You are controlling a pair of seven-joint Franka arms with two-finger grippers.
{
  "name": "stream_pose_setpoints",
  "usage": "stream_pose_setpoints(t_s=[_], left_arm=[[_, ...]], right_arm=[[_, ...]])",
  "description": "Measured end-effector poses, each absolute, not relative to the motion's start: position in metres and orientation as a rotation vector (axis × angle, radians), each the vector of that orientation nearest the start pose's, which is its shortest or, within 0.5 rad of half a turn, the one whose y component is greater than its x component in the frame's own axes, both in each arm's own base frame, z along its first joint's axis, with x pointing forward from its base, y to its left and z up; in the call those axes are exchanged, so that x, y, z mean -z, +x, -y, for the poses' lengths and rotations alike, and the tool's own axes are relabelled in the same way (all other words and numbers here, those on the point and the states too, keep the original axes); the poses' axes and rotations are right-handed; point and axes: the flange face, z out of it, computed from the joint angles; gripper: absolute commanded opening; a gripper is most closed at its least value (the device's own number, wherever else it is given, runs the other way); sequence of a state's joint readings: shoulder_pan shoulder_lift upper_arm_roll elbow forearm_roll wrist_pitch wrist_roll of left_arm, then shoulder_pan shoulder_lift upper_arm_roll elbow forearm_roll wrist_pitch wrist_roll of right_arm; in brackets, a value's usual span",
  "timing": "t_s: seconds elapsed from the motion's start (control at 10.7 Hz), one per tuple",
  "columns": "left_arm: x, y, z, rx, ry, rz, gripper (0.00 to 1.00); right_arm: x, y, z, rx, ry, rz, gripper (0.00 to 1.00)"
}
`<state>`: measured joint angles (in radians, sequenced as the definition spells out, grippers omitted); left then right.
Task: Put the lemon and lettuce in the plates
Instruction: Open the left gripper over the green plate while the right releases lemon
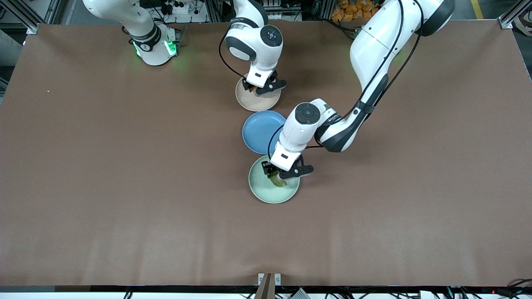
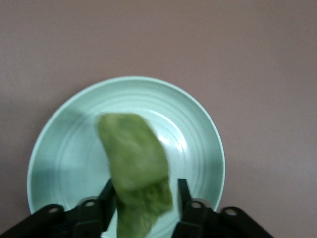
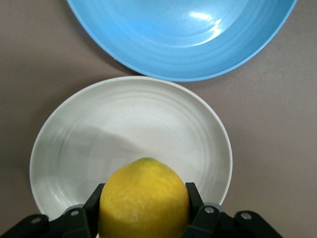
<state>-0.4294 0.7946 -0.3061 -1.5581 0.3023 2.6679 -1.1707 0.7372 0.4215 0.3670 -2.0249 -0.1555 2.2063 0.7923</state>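
I'm at the drop-off on both sides. My left end effector (image 2: 143,210) hangs over the mint green plate (image 1: 259,189), fingers parted — the lettuce (image 2: 136,168) sags between them and looks free of both, its tip low over the plate. My right end effector (image 3: 144,210) is clamped on the lemon (image 3: 144,201) over the beige plate (image 3: 74,144). Next, I judge: release the lemon, lift both arms clear.
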Motion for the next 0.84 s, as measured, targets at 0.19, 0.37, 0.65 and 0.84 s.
stream_pose_setpoints(t_s=[0.19, 0.37, 0.65, 0.84], left_arm=[[-0.232, 0.577, 0.453, 0.354, -3.342, 0.507, 1.00], [-0.237, 0.595, 0.427, 0.330, -3.283, 0.481, 1.00], [-0.249, 0.621, 0.380, 0.286, -3.207, 0.499, 1.00], [-0.257, 0.637, 0.340, 0.231, -3.153, 0.433, 1.00]], right_arm=[[-0.235, 0.273, -0.508, -0.236, -3.220, 0.645, 1.00], [-0.237, 0.278, -0.507, -0.216, -3.223, 0.648, 1.00], [-0.241, 0.287, -0.508, -0.201, -3.220, 0.624, 1.00], [-0.244, 0.296, -0.505, -0.195, -3.220, 0.596, 1.00]])
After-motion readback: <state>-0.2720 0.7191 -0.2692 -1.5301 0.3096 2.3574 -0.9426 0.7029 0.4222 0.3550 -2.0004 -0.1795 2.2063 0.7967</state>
